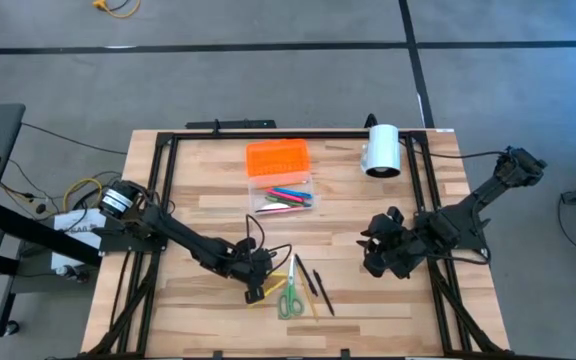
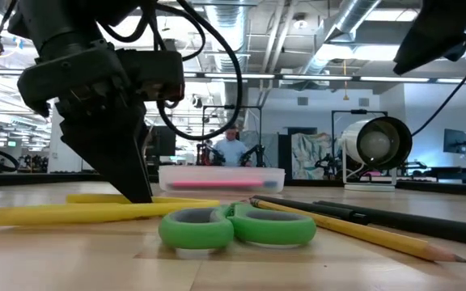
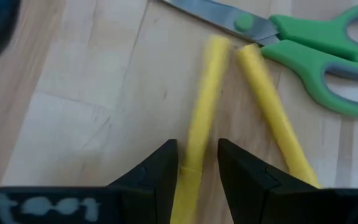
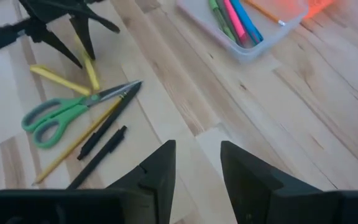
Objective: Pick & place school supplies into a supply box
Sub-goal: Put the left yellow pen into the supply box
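1. In the high view we see the left gripper (image 1: 256, 288) low over the yellow pens (image 1: 271, 281) at the table's six o'clock; the supply box (image 1: 282, 194) sits toward twelve.
2. In the low view the left gripper's fingers (image 2: 132, 174) hide part of a pen beside the green scissors (image 2: 237, 227).
3. In the left wrist view the fingers straddle one yellow pen (image 3: 201, 134) (contact unclear).
4. In the right wrist view we see the right gripper (image 4: 197, 165) released, holding nothing; the box is cut off.

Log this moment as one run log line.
left gripper: fingers straddling a yellow marker on the table, not closed | right gripper: open, waiting | supply box: open, some pens inside | scissors: on table
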### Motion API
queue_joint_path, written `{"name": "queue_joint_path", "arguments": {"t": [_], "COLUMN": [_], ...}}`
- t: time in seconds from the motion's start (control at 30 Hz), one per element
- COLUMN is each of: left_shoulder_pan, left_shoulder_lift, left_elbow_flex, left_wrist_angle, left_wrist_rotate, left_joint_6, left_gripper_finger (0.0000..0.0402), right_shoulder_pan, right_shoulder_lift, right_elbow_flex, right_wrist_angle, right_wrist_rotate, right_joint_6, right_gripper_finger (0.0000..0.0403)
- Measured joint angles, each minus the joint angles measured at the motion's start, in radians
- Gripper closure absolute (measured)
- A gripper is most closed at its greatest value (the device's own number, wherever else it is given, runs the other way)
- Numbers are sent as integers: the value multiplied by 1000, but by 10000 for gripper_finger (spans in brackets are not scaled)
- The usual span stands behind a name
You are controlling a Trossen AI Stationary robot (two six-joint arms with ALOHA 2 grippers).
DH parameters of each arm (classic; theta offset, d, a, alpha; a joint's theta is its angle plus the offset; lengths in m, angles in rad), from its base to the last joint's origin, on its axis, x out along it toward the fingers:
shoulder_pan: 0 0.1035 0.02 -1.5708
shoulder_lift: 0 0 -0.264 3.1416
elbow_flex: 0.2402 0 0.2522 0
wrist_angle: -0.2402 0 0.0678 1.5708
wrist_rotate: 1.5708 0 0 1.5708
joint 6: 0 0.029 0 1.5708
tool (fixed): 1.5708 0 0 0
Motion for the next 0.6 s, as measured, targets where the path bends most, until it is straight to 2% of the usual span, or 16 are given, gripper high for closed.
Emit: {"name": "queue_joint_path", "arguments": {"t": [0.37,0.6], "left_shoulder_pan": [0,5], "left_shoulder_lift": [3,4], "left_elbow_flex": [8,7], "left_wrist_angle": [-114,-148], "left_wrist_rotate": [-86,-109], "left_joint_6": [-78,-125], "left_gripper_finger": [293,345], "right_shoulder_pan": [1,1], "right_shoulder_lift": [0,0], "right_elbow_flex": [0,0], "right_wrist_angle": [0,-5], "right_wrist_rotate": [2,1], "right_joint_6": [15,15], "right_gripper_finger": [284,284]}}
